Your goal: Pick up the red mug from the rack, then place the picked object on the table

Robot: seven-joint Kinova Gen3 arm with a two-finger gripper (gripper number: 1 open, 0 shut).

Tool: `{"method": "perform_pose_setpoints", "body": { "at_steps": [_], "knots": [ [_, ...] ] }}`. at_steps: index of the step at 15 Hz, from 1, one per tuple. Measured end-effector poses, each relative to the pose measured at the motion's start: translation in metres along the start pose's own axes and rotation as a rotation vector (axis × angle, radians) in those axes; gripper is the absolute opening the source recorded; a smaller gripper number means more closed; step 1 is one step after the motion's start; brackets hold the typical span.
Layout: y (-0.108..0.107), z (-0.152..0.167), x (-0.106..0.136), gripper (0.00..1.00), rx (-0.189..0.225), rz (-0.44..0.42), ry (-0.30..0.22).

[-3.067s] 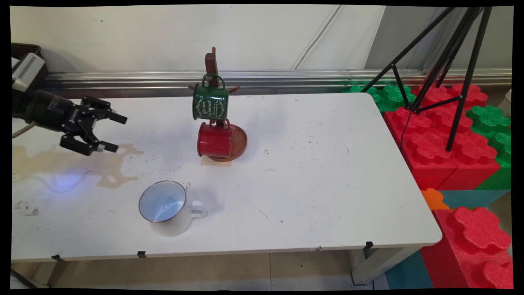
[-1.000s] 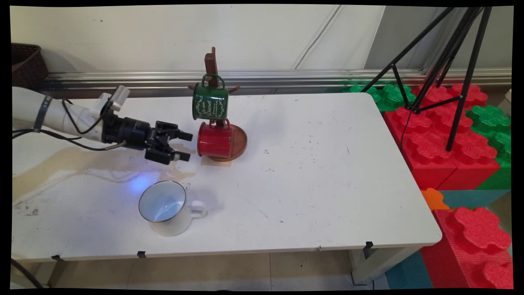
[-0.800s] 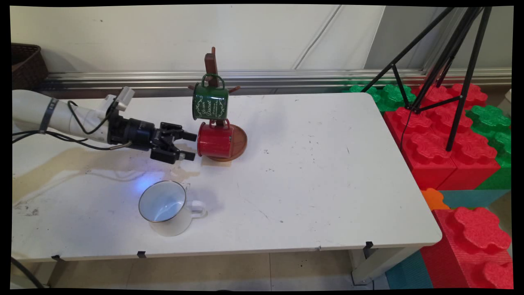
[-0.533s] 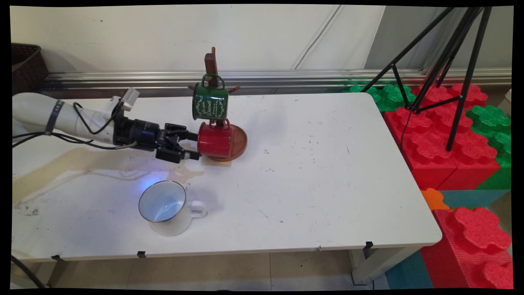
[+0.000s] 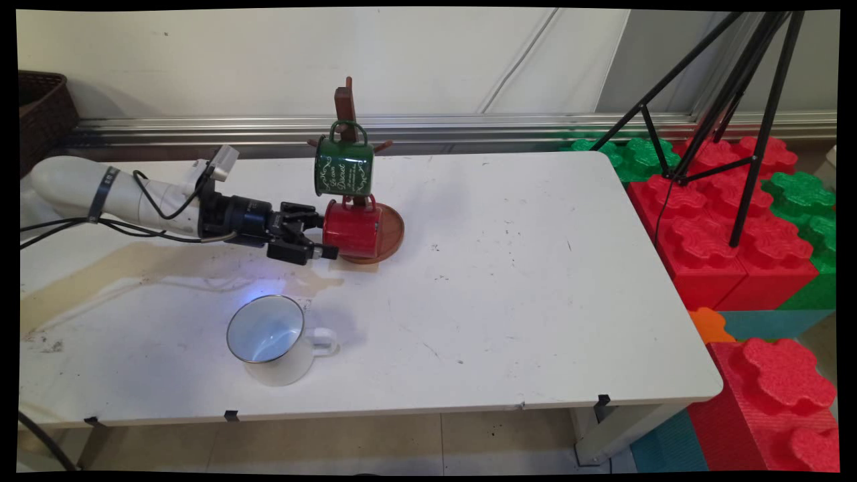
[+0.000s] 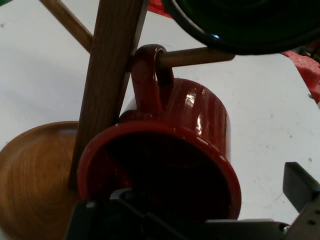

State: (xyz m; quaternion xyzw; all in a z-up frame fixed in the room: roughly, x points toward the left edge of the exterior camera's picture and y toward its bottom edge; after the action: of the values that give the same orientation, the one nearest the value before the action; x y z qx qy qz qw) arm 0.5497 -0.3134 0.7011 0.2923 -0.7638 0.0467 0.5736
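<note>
Red enamel fills most of the hand view: the red mug (image 6: pixel 165 150) hangs by its handle on a lower peg of the wooden mug tree (image 6: pixel 107 75), its open mouth turned toward the camera, and its dark inside gives nothing away. From across the table, the black gripper (image 5: pixel 320 234) stands spread at that mouth, one finger reaching past the rim on the near side, the other lost against the mug, so whether either finger touches the enamel is hard to make out. In the hand view both fingers show, one at the right edge, clear of the mug's wall; the other is at the bottom, its tip at the mug's open mouth. The tree's round brown base (image 5: pixel 392 234) is partly hidden behind the mug. Above it a green mug (image 5: pixel 344 165) with pale lettering hangs from a higher peg, and in the hand view only its dark underside shows at the top. A white mug (image 5: pixel 271 340) stands upright nearer the table's front edge, well apart from the gripper, on the white table (image 5: pixel 522 301).
</note>
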Motion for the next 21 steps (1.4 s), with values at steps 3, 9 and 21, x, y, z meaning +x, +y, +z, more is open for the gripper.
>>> {"method": "perform_pose_setpoints", "body": {
  "at_steps": [3, 9, 21],
  "knots": [
    [-0.0008, 0.0051, -0.0002, 1.00, -0.005, 0.000, 0.007],
    [-0.0018, 0.0108, -0.0025, 0.00, -0.014, 0.002, 0.009],
    [0.0010, 0.0105, -0.0003, 0.00, -0.053, 0.001, 0.016]
  ]
}}
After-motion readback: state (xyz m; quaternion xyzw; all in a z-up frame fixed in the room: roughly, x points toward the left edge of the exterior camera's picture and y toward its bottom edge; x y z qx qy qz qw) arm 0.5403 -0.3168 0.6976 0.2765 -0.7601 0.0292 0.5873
